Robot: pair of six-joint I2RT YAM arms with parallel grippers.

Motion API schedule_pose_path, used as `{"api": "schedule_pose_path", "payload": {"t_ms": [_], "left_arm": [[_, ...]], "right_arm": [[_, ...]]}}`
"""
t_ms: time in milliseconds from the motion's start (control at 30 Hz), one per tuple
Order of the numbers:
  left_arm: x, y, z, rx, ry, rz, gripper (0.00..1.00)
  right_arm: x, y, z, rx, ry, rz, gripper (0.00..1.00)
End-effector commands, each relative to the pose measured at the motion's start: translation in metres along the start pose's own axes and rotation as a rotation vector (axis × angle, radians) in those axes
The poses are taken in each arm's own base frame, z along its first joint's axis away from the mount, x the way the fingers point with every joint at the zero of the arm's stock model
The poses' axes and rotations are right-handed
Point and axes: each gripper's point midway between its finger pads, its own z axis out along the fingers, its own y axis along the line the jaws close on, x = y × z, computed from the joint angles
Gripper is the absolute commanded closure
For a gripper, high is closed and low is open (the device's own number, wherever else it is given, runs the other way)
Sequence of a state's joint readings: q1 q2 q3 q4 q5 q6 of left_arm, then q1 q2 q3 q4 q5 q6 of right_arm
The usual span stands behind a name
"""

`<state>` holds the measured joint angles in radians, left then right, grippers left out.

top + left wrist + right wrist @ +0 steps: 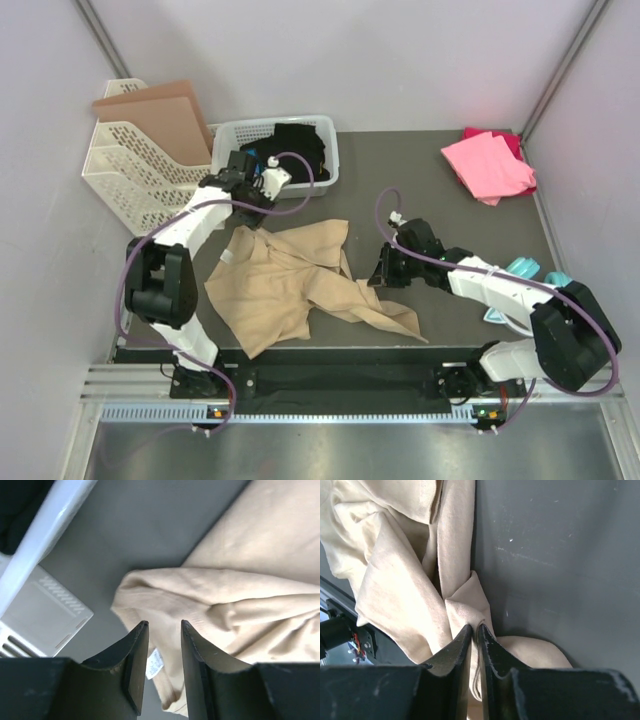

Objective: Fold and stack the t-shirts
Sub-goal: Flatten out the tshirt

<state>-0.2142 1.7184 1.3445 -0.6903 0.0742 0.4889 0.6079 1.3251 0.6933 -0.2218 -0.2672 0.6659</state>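
Observation:
The large tan t-shirt (285,285) lies crumpled on the dark table, left of centre. My left gripper (250,215) hovers over its back-left corner. In the left wrist view the gripper (165,626) is open, with the tan collar (200,605) and a white label (155,663) below the gap. My right gripper (383,272) is at the shirt's right edge. In the right wrist view it (475,628) is shut on a raised fold of the tan cloth (465,602). The bright pink t-shirt (488,165) lies on a darker magenta one (510,140) at the back right.
A white basket (325,150) with dark clothes stands at the back, just behind my left gripper; its rim shows in the left wrist view (45,535). A white file rack (140,165) with a brown cardboard sheet (155,110) stands at the back left. A teal object (525,270) lies by the right arm.

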Motion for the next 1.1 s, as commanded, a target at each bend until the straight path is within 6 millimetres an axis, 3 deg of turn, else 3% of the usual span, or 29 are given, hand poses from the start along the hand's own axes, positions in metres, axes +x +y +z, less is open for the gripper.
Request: {"api": "schedule_pose_path", "payload": {"t_ms": [0,167,300,400,667,767,833,933,1000,1067], "left_arm": [[-0.019,-0.033,-0.010,0.066,-0.041,0.064,0.62],[-0.012,-0.074,0.018,0.157,0.011,0.107,0.62],[-0.006,-0.087,0.032,0.218,0.052,0.111,0.62],[-0.003,-0.092,0.031,0.249,0.065,0.125,0.62],[-0.004,-0.106,0.026,0.277,0.074,0.182,0.58],[-0.008,-0.108,0.033,0.253,0.067,0.206,0.51],[-0.008,-0.110,0.040,0.250,0.071,0.210,0.36],[-0.007,-0.108,0.050,0.240,0.084,0.205,0.30],[-0.007,-0.106,0.055,0.230,0.086,0.211,0.31],[-0.005,-0.106,0.058,0.232,0.091,0.224,0.50]], "right_arm": [[-0.009,0.016,0.001,-0.056,-0.030,-0.018,0.90],[-0.010,0.017,-0.001,-0.057,-0.037,-0.015,0.90],[-0.009,0.015,-0.003,-0.049,-0.038,-0.016,0.86],[-0.007,0.015,-0.002,-0.047,-0.033,-0.015,0.80],[-0.008,0.015,0.000,-0.051,-0.030,-0.012,0.77],[-0.007,0.016,0.000,-0.058,-0.030,-0.015,0.79],[-0.007,0.016,0.000,-0.057,-0.031,-0.011,0.79],[-0.007,0.016,-0.001,-0.058,-0.032,-0.011,0.81],[-0.007,0.016,-0.001,-0.058,-0.032,-0.011,0.83],[-0.006,0.015,-0.001,-0.060,-0.031,-0.012,0.84]]}}
